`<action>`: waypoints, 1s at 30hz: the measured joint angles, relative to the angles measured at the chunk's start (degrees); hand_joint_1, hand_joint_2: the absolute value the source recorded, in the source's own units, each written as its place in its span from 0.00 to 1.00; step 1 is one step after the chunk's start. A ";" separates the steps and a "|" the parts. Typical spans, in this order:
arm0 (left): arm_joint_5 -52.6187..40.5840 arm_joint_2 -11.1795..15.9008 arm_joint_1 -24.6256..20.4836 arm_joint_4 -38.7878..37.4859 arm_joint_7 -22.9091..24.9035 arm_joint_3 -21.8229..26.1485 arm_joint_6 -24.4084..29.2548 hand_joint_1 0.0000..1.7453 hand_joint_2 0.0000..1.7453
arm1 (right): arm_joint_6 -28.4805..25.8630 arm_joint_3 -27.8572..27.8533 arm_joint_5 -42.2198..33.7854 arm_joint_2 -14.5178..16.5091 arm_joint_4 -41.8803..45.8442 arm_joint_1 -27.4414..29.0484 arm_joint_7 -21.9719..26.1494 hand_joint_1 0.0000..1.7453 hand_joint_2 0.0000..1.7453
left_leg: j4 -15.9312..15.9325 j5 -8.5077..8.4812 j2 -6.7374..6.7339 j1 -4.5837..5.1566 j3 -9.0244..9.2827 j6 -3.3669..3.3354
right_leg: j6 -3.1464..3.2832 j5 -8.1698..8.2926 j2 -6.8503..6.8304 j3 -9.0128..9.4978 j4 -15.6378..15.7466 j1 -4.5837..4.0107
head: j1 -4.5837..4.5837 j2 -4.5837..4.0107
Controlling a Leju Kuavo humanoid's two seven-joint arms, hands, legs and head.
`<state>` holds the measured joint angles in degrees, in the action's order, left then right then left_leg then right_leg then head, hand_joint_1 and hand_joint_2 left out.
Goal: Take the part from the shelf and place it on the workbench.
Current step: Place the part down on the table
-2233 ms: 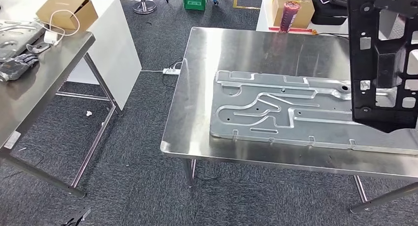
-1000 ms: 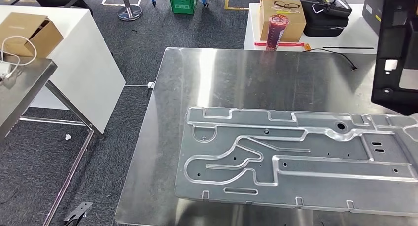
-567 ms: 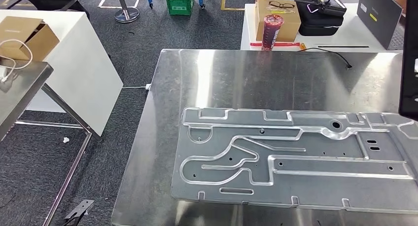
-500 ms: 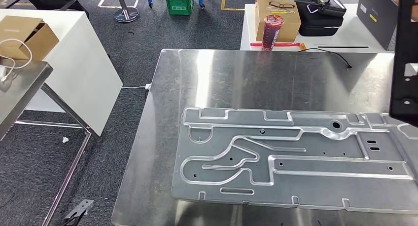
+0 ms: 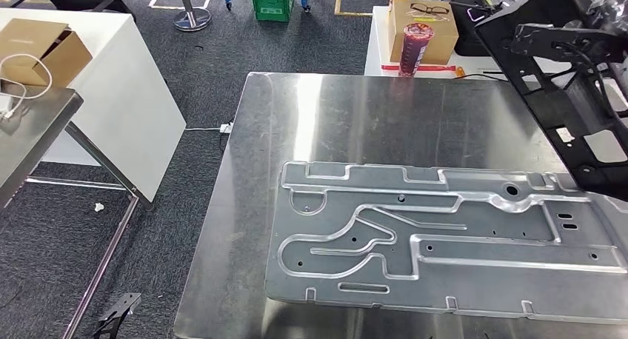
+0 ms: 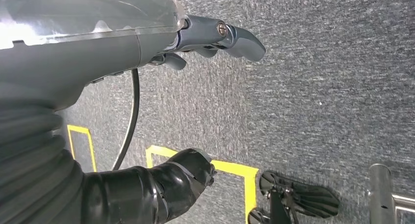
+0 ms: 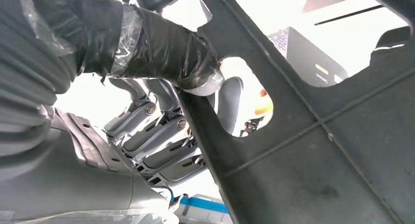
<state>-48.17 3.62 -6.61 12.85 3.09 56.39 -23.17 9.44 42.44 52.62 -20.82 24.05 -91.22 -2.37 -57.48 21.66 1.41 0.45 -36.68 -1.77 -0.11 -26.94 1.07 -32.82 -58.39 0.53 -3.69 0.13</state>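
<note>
Swung in from the right edge of the head view, where half a second ago only a narrow upright strip of it showed, the black plastic part (image 5: pixel 570 95) now hangs tilted over the far right corner of the desk (image 5: pixel 370 117). The right hand (image 7: pixel 161 111) is clamped on it, thumb on one face and fingers on the other, at a cut-out. Below the hand lies one stamped metal panel (image 5: pixel 444 243), flat on the steel. By my reading the carry is nearly over and lowering comes next. The left hand (image 6: pixel 215 35) hangs over the carpet, fingers apart, holding nothing. Beyond the desk stand one red cup (image 5: pixel 415 49) and one cardboard box (image 5: pixel 423 21) with glasses on it.
</note>
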 joint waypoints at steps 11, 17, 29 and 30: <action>1.89 -0.18 -0.42 0.00 -0.77 -0.16 0.13 0.00 0.00 | 0.09 0.97 0.46 1.63 -0.64 0.09 -0.25 0.00 0.00 | -0.19 0.01 0.00 0.06 -0.16 -0.02 | -0.06 0.04 -0.04 -0.02 0.04 0.01 | -0.01 0.00; 2.03 -0.44 -0.32 0.00 -0.39 -0.33 -0.02 0.00 0.00 | 0.11 0.97 0.46 2.06 -0.64 -0.21 -0.26 0.00 0.00 | -0.23 0.02 -0.01 0.06 -0.18 -0.02 | -0.09 0.05 -0.04 -0.01 0.05 0.00 | 0.00 0.00; 2.69 -0.84 -0.34 0.01 -0.50 -0.66 0.60 0.00 0.00 | 2.43 0.97 -1.55 5.31 1.05 -0.13 3.40 0.00 0.00 | -0.24 0.02 -0.06 0.05 -0.17 -0.02 | -0.12 0.07 0.01 -0.02 0.04 0.00 | 0.01 0.00; 2.78 -0.88 -0.35 0.02 -0.50 -0.73 0.60 0.00 0.00 | 2.55 0.97 -1.63 5.60 1.39 -0.04 3.41 0.00 0.00 | -0.24 0.02 -0.06 0.05 -0.17 -0.02 | -0.12 0.07 0.00 -0.03 0.04 0.00 | 0.00 0.00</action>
<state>-45.39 2.74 -6.96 12.87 2.59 55.66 -22.58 11.98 43.41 50.99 -15.22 25.43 -91.26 1.04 -57.72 21.68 1.36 0.50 -36.85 -1.79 -0.23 -26.87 1.07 -32.84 -58.35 0.53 -3.69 0.13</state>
